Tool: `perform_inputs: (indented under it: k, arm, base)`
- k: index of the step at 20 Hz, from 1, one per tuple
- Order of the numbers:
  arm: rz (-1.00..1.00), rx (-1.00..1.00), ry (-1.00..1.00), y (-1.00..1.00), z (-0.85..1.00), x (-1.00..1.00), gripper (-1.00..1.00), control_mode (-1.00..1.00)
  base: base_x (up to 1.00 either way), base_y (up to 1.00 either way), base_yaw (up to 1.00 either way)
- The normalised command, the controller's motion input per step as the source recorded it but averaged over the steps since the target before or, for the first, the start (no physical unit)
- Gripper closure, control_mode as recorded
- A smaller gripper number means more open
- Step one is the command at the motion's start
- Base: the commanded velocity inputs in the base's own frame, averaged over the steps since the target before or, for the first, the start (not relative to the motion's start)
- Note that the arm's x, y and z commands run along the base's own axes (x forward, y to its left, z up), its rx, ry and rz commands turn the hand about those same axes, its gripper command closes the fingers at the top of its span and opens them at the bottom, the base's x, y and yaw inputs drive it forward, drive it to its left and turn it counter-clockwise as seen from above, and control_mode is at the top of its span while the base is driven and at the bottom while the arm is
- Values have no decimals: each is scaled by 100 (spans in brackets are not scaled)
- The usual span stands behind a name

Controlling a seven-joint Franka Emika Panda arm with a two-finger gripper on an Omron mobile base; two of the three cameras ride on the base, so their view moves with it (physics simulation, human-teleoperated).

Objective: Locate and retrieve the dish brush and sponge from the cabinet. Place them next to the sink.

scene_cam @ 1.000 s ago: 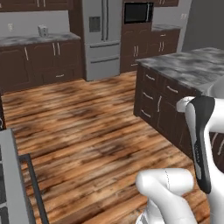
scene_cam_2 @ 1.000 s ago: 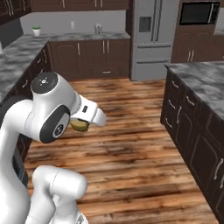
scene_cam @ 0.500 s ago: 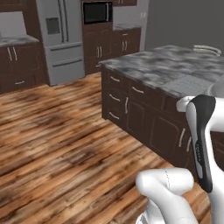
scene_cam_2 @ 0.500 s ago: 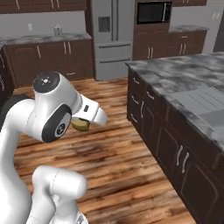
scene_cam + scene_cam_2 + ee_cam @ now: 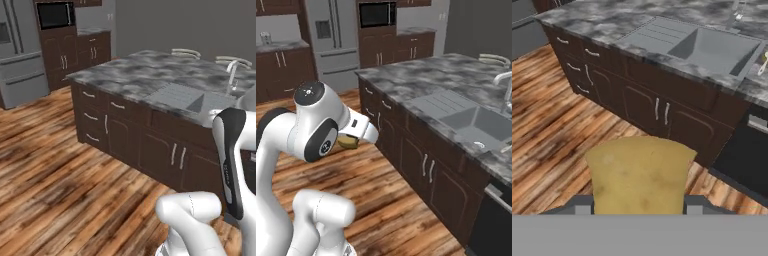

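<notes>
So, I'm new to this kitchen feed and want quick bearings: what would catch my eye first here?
First, the yellow-olive rectangular sponge held in the gripper, large and close in the hand view and tucked under the white arm in the right base view. Beyond it stands the dark brown island with its grey marbled stone top, where the grey sink is set, a slim silver faucet behind it.

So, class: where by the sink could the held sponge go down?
Gripper carries the sponge. Bare stone lies on the island counter left of the sink, beside its ribbed drainboard. By the faucet the counter is narrower and more crowded.
</notes>
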Motion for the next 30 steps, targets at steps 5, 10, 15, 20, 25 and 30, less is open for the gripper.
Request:
perform_inputs:
  k: [5,10,15,20,25,30]
  arm:
    - [0,0,0,0,0,0,100,100]
    - [0,0,0,0,0,0,100,100]
    - [0,0,0,0,0,0,100,100]
    - [0,0,0,0,0,0,100,100]
    - [0,0,0,0,0,0,100,100]
    - [0,0,0,0,0,0,100,100]
  base:
    - [0,-23,-44]
    - [14,-28,-37]
    - [28,-14,-35]
    - [48,30,-35]
    - [64,37,-30]
    - [75,16,-24]
